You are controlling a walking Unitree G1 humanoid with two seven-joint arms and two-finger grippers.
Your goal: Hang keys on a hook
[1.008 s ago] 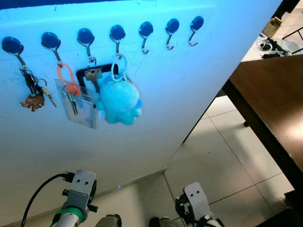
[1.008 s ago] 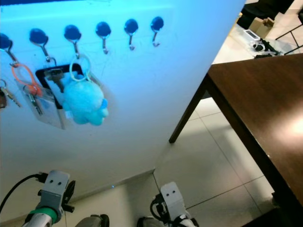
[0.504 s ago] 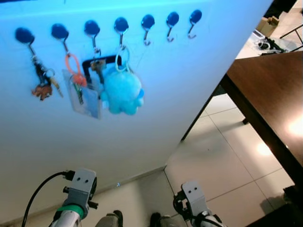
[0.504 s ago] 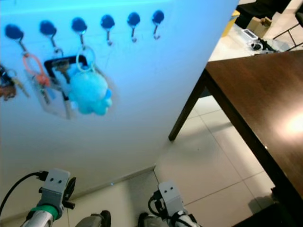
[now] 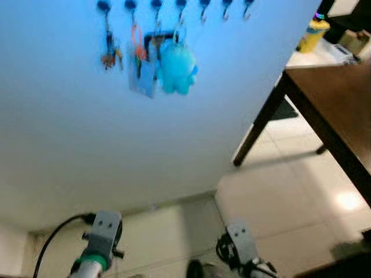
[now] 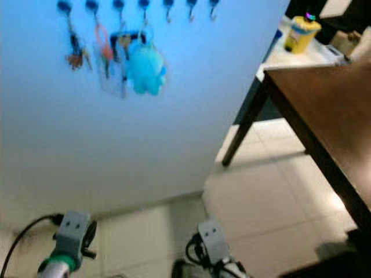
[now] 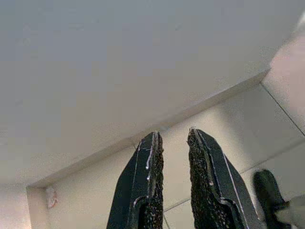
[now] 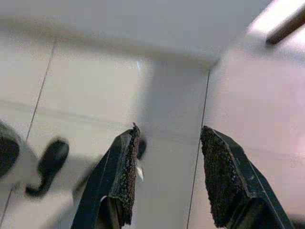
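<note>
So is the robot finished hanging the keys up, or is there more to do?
It looks finished. The fluffy blue plush keyring, the orange-looped key bunch and the dark key bunch all hang from the dark wall hooks. The left gripper and right gripper hang low over the floor, open, holding nothing. Nothing seems left.

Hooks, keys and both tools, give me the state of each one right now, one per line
Hooks: the four on the left loaded, the three on the right bare.
Blue plush keychain: hanging from a hook.
Key bunch: hanging from the leftmost hook.
Orange loop with card holder: hanging.
Left tool: slightly open, holding nothing, pointing at the floor.
Right tool: open, holding nothing, low over the tiles.
</note>
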